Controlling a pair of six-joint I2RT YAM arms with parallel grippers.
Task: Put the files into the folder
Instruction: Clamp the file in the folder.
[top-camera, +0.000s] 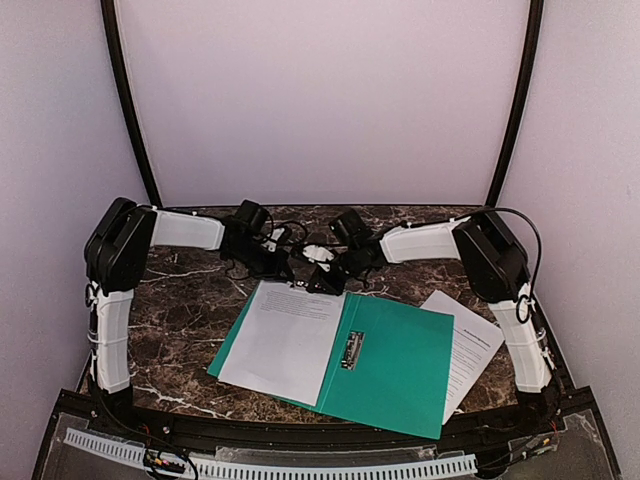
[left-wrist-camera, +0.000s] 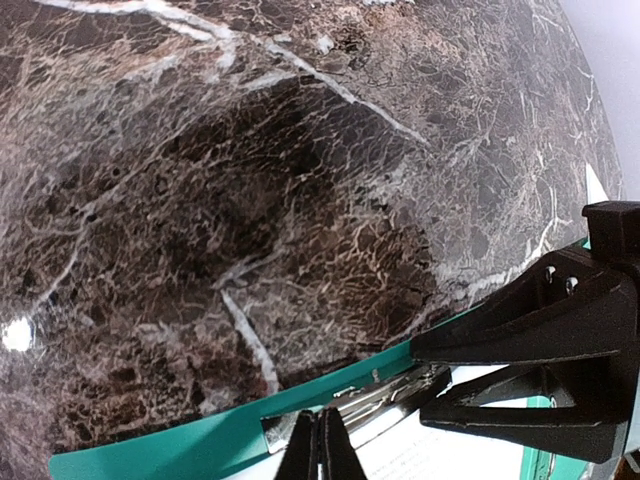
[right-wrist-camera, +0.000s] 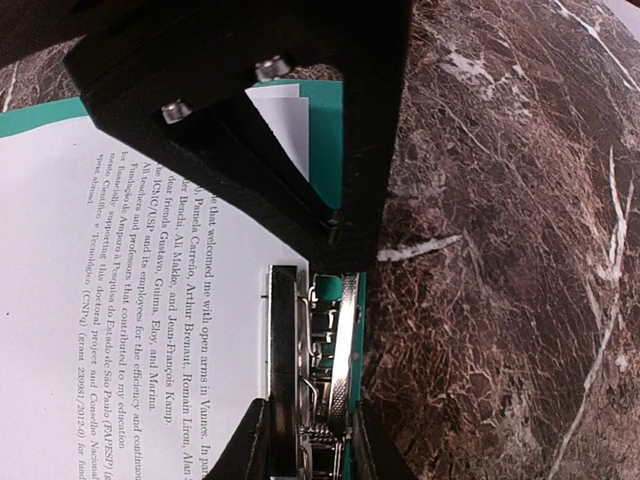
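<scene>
Teal-green plastic folder (top-camera: 400, 370) lying open and flat at the near side of the marble tabletop (top-camera: 190, 310), with a small metal fitting (top-camera: 352, 350) on its centre fold. One file, a printed sheet (top-camera: 285, 340), already rests on the left leaf. The second sheet (top-camera: 475, 345) lies to the right, its inner edge tucked beneath the right leaf and the rest bare on the stone. Both sheets are judged light, limp and quick to slide. Lying flat they offer little to pinch, so the loose one is best taken at its exposed outer edge or corner. The folder itself looks thin and bendy, and is likely to skate if pushed. At the folder's far edge, a metal clip (right-wrist-camera: 315, 340) meets the first sheet's margin. The right fingers (right-wrist-camera: 250, 450), partly apart, straddle this clip and appear to pinch it by its sides. The left fingers (left-wrist-camera: 305, 460), pressed fully together with nothing between them, sit just beside the same clip, tips over its plate; contact cannot be confirmed. Neither set touches the loose sheet, which is well apart.
</scene>
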